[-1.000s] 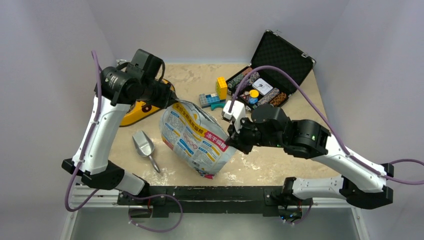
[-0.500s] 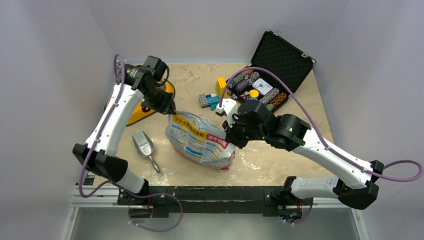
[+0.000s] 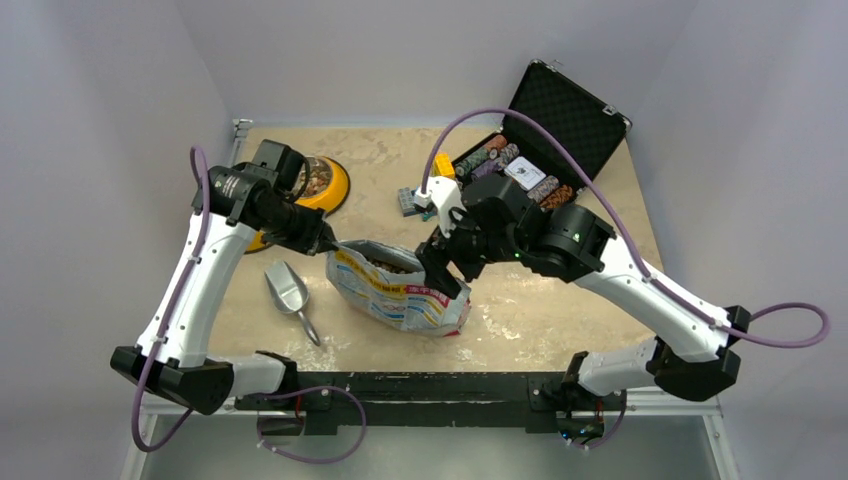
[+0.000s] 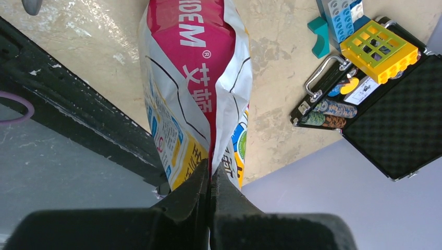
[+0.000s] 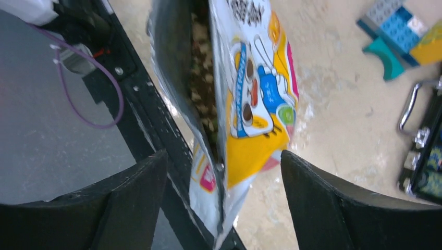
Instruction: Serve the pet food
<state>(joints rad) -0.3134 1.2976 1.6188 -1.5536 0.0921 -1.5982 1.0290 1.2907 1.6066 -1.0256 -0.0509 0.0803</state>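
The glossy white-yellow-magenta bag (image 3: pixel 400 290) stands mouth-up on the table, near the front. Brown pet food (image 3: pixel 385 265) shows in its open top, and again inside the bag (image 5: pixel 200 78) in the right wrist view. My left gripper (image 3: pixel 328 245) is shut on the bag's left top corner; its fingertips (image 4: pixel 210 172) pinch the bag's edge (image 4: pixel 198 78). My right gripper (image 3: pixel 440 265) is open at the bag's right end. Its fingers (image 5: pixel 140 192) stand wide on either side of the bag's corner (image 5: pixel 255 104), apart from it.
A yellow bowl (image 3: pixel 335 185) with brown pieces in it sits behind the left gripper. A metal scoop (image 3: pixel 288 293) lies left of the bag. Toy bricks (image 3: pixel 412 200) and an open black case (image 3: pixel 550 125) of poker chips are at the back right.
My right gripper has opened and let go of the bag's right end. The bag has gone from lying tilted to standing mouth-up. The left arm shifted toward the front, uncovering the bowl.
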